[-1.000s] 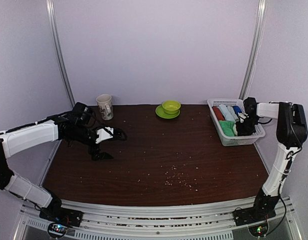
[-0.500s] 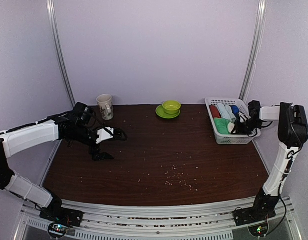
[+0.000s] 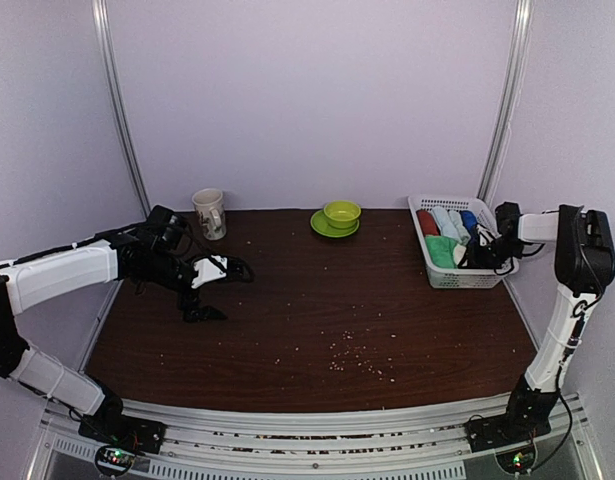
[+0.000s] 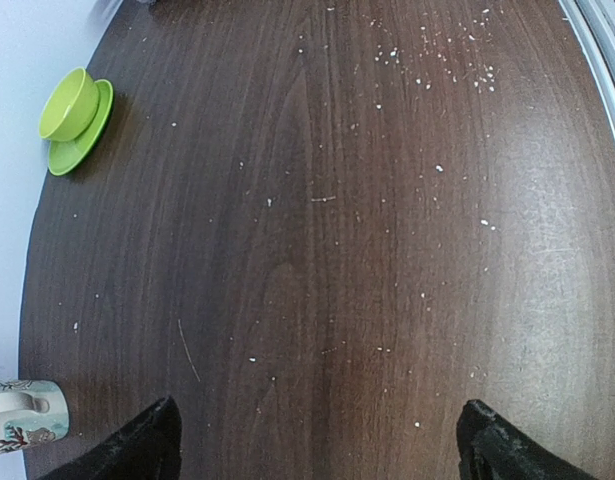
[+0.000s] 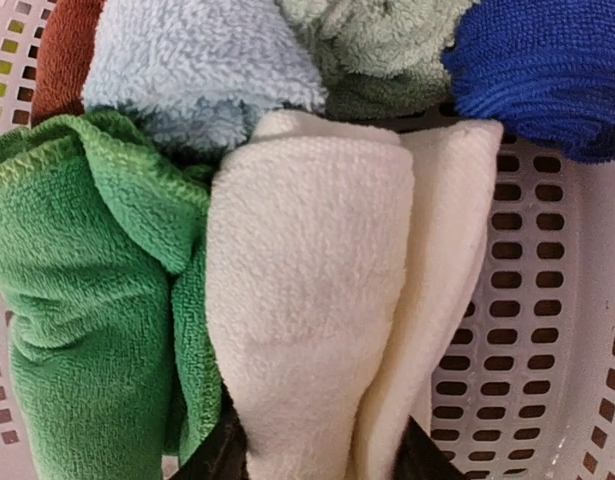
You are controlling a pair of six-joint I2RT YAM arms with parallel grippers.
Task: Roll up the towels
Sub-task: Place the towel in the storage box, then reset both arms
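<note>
Cream-white towel [image 5: 307, 280] sits rolled in basket [image 5: 527, 330] against green towel [image 5: 87, 300]. Right gripper [image 5: 322, 455] straddles it, grip uncertain. Likely release: back out straight, don't snag. Left gripper [image 4: 317, 450] spread wide.

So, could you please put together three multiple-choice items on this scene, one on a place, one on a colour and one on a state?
1. Where does the cream-white towel lie?
A. In the white basket, beside the green towel.
B. Spread flat outside that basket.
C. Draped over an arm.

2. What colour is the bowl on its saucer?
A. Red.
B. White.
C. Lime green.

3. How does the left gripper stand?
A. Shut on a towel.
B. Open, holding nothing.
C. Shut tight, empty.

Answers: 1 A, the right wrist view shows it bundled against the green towel with the basket's lattice around them. 2 C, both show lime green from above. 3 B, its fingers stand wide apart over the bare table.
</note>
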